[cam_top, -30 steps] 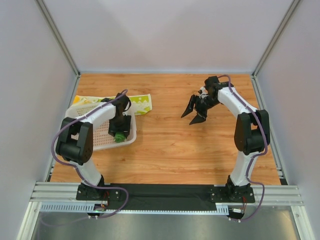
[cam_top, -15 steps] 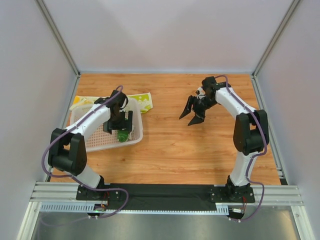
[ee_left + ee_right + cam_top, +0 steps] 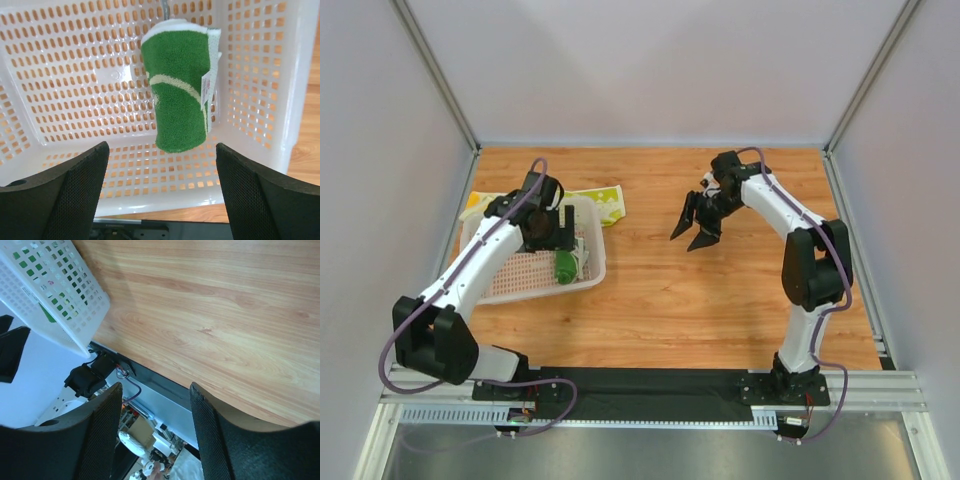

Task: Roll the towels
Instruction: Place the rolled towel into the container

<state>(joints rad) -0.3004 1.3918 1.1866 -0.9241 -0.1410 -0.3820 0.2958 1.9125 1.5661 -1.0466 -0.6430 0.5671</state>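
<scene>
The dark green towel [image 3: 180,95] with white swirls lies rolled up inside the white mesh basket [image 3: 65,75], against its right wall; from above the roll [image 3: 564,266] sits at the basket's near right corner. My left gripper [image 3: 162,197] hovers open just above the basket [image 3: 500,280], apart from the roll, nothing between its fingers [image 3: 60,200]. The lime-yellow towel [image 3: 604,204] lies flat on the table behind the basket, partly hidden under it. My right gripper [image 3: 690,233] hangs open and empty over the table's middle, seen also in its wrist view [image 3: 155,435].
The wooden table [image 3: 720,290] is fenced by grey walls on three sides. A black rail [image 3: 650,385] with both arm bases runs along the near edge. The basket's corner [image 3: 55,295] shows at the top left of the right wrist view.
My left gripper opened, let go of the green roll in the basket and drew back toward the far left. The right gripper drifted slightly left.
</scene>
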